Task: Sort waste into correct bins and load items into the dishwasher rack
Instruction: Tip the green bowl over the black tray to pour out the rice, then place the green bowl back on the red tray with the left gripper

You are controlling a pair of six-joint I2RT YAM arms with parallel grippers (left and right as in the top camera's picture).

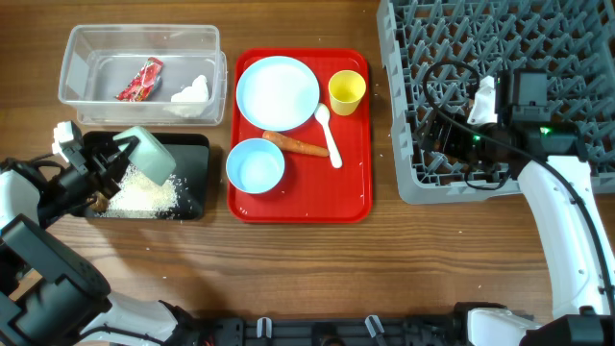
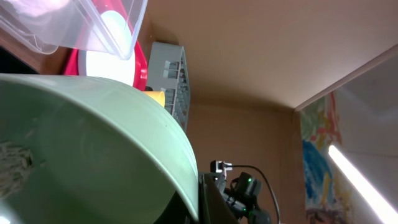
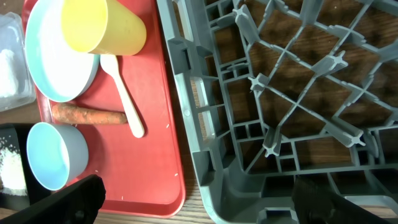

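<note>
Leaning over the black tray (image 1: 198, 165), the green bowl (image 1: 152, 156) is clamped in the left gripper (image 1: 115, 159), tilted above the rice (image 1: 144, 196). The rack (image 1: 577, 58) lies well right, beyond the red tray (image 1: 356, 197). The right gripper (image 1: 444, 142) hovers there, jaws apart and empty.

Left gripper (image 1: 123, 157) clamped on pale green bowl (image 1: 154, 160); right gripper (image 3: 199, 200) raised, fingers wide apart

I read a wooden table (image 1: 307, 279) carrying four items directly. At left, the clear tub (image 1: 141, 31) sits at the far edge, with the black tray (image 1: 192, 154) just beside it on the near side. The red tray (image 1: 351, 183) lies centre. The grey rack (image 1: 452, 192) stands right, near it.
</note>
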